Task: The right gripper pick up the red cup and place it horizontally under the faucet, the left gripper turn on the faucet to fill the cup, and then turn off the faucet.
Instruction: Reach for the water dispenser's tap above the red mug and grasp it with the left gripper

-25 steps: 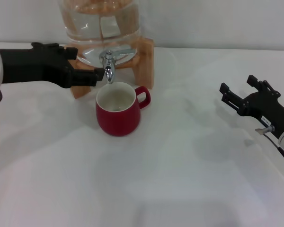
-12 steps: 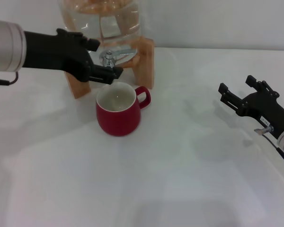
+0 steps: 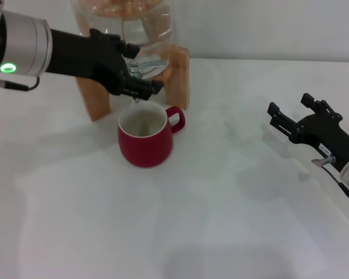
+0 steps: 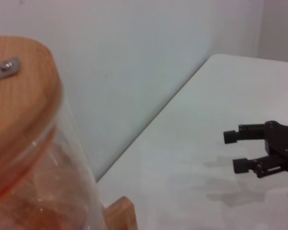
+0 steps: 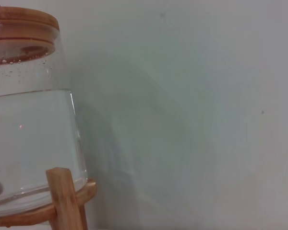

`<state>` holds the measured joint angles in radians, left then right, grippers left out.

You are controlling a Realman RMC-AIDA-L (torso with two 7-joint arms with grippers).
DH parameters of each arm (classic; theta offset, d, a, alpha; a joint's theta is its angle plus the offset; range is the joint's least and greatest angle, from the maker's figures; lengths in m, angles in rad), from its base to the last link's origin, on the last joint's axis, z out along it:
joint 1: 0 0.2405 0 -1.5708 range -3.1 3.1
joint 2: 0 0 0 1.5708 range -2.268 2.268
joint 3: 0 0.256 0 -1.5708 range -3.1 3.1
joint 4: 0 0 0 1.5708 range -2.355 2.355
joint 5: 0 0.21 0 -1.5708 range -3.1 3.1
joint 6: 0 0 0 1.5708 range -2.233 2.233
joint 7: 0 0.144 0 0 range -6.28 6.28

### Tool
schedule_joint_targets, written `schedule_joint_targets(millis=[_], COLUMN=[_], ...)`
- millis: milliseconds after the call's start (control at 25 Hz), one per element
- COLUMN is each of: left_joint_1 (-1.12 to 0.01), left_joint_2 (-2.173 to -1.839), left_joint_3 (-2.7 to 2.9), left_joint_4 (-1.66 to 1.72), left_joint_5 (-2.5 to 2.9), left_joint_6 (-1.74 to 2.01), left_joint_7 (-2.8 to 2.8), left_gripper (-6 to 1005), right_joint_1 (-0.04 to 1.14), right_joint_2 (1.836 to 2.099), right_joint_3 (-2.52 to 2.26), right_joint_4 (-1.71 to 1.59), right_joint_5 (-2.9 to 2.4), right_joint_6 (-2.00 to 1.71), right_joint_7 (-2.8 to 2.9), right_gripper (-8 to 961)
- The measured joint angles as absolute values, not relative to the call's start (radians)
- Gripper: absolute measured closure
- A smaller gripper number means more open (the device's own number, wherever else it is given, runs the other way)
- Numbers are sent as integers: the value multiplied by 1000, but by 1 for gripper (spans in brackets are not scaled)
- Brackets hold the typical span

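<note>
The red cup (image 3: 144,139) stands upright on the white table, right below the faucet (image 3: 154,63) of the glass water jar (image 3: 125,26), with its handle toward the right. My left gripper (image 3: 147,70) reaches in from the left and is open, one finger above the faucet's lever and the other below it by the spout. I cannot tell whether water is running. My right gripper (image 3: 291,113) is open and empty at the right side of the table, far from the cup. It also shows in the left wrist view (image 4: 237,151).
The jar rests on a wooden stand (image 3: 177,78) at the back of the table, against a white wall. The jar's wooden lid (image 4: 14,96) shows at the left of the left wrist view. The right wrist view shows the jar (image 5: 29,139) and a stand leg (image 5: 62,201).
My left gripper has moved right from beside the spout to straddle the faucet, and its fingers have stayed open. The cup and the right arm have not moved.
</note>
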<state>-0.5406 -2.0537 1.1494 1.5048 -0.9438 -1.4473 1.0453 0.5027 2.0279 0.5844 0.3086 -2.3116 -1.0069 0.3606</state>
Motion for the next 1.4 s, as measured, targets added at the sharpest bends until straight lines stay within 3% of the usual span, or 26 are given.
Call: schedule_joint_targets(millis=[400,1400], left_joint_1=[-640,-732], left_joint_2=[-2049,-2050], left_joint_3=[1051,1035], left_joint_4=[1344,1185], left_joint_5=[-945,-943], left_joint_6=[-1446,-1402], left_joint_7=[1130,1240], left_gripper=[109,109], right_joint_1=[497,497], right_joint_2=[2028,2028], right_joint_3=[584,584], right_joint_4=[313,321], right_joint_5=[-2312,-2312], right_joint_6=[-1008,-1012], right_joint_7=[368,368], right_gripper=[81,80])
